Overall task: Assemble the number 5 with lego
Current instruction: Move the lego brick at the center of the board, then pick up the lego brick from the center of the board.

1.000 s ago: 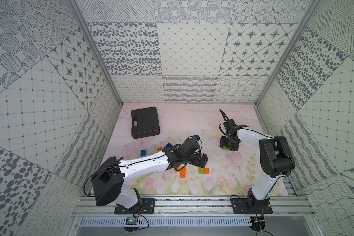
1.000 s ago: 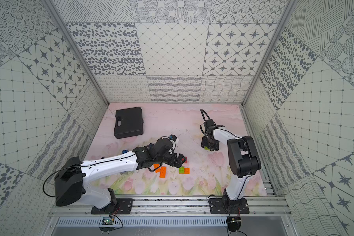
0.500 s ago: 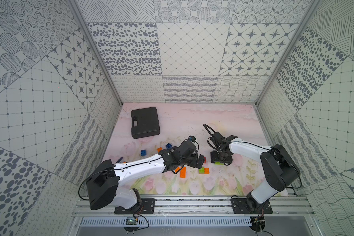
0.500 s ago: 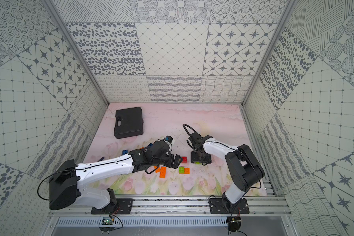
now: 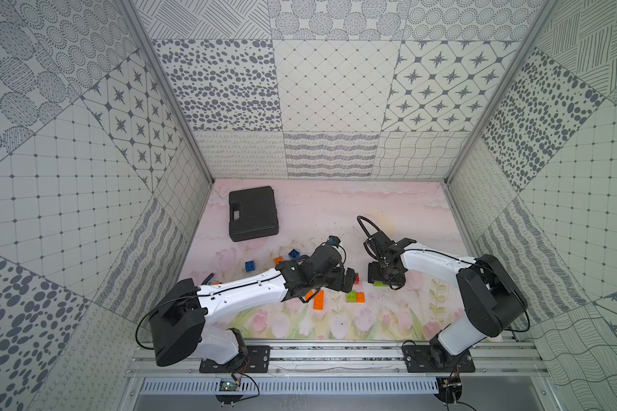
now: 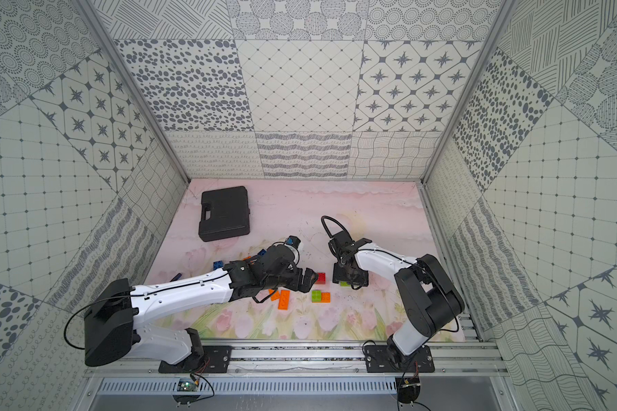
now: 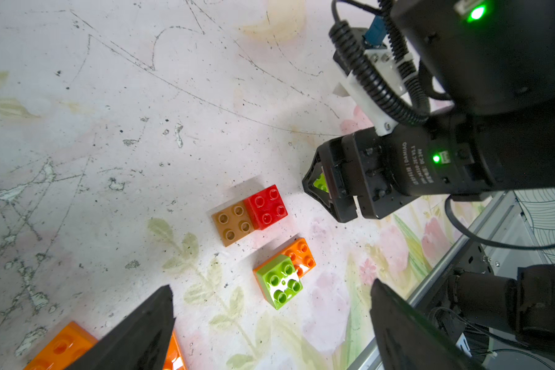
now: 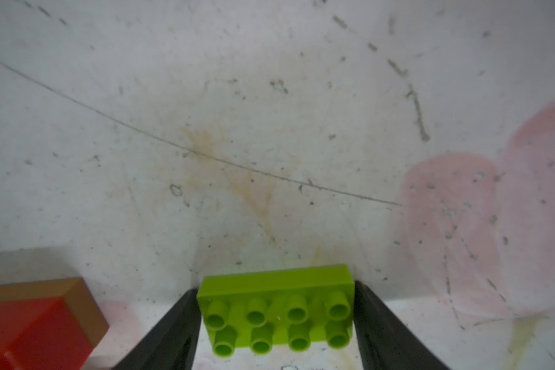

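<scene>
Low over the tabletop (image 5: 335, 213), my right gripper (image 5: 386, 279) is closing on the short ends of a lime-green oblong lego brick (image 8: 276, 317), with its studs showing and its long axis spanning the jaws. Its likely target (the joined brown-and-red pair (image 7: 250, 214)) lies just beside it, toward my left gripper (image 6: 309, 279), which hangs spread wide and empty.
</scene>
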Controlling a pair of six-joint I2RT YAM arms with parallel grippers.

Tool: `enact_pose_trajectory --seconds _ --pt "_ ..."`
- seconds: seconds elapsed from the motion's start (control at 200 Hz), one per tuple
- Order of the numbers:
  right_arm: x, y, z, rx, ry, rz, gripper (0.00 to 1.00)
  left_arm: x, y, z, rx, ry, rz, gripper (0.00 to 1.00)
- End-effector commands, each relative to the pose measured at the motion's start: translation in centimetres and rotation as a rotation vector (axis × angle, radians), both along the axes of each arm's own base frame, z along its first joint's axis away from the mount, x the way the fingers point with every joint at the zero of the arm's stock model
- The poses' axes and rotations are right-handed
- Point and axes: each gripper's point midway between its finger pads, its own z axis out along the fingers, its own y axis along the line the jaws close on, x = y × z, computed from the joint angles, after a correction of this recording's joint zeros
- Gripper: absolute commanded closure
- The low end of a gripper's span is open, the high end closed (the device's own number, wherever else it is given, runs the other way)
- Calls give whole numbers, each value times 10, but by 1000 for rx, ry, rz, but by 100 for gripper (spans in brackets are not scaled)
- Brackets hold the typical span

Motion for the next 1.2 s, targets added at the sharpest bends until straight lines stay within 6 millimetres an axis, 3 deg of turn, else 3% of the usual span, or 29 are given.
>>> enact_pose_trajectory --seconds 0.0,0.375,0.835,1.196 --pt "-15 -5 -12 -3 52 -15 26 4 -4 7 -22 -20 6 1" --pt "-17 2 -4 44 43 -2 34 3 -7 8 -24 -20 -4 1" --pt "-26 6 39 104 -29 -7 34 8 0 9 -28 -35 43 1" --pt "-45 53 57 175 -53 44 34 10 38 10 -55 -89 187 1"
